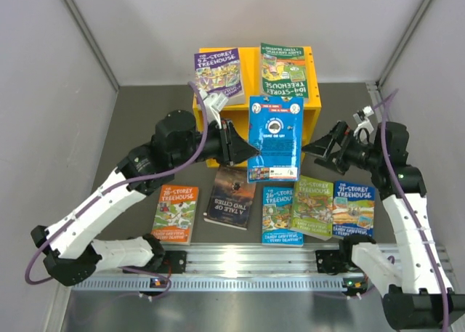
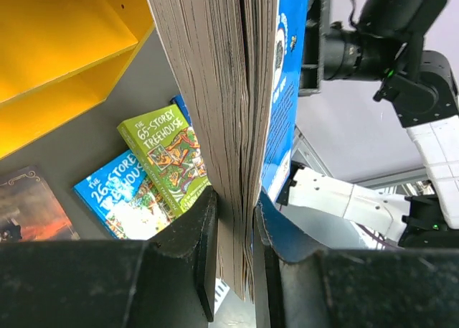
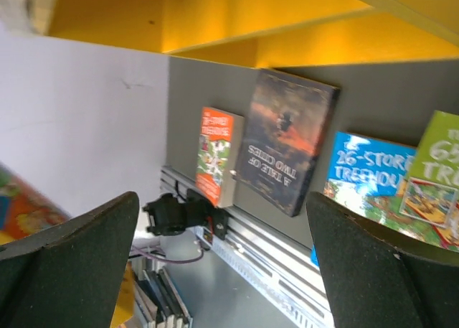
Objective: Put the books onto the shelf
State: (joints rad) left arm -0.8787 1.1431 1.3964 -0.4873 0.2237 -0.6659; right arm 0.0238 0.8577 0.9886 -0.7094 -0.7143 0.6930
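My left gripper [image 1: 243, 149] [image 2: 235, 235] is shut on the left edge of a blue book [image 1: 275, 137] [image 2: 229, 91], holding it upright in the air in front of the yellow shelf [image 1: 314, 118] [image 2: 57, 48] [image 3: 215, 12]. My right gripper [image 1: 320, 144] [image 3: 222, 263] stands open and empty just right of that book. A purple book [image 1: 219, 74] and a green book [image 1: 284, 72] lie on the shelf's flat top. On the table lie an orange book [image 1: 176, 212] [image 3: 217, 156], a dark book [image 1: 230, 196] [image 3: 287, 138] and three more books [image 1: 312, 205].
A metal rail [image 1: 254, 263] carrying both arm bases runs along the near edge. Grey walls close in the table on the left, back and right. The left arm's purple cable [image 1: 196, 139] loops over its wrist.
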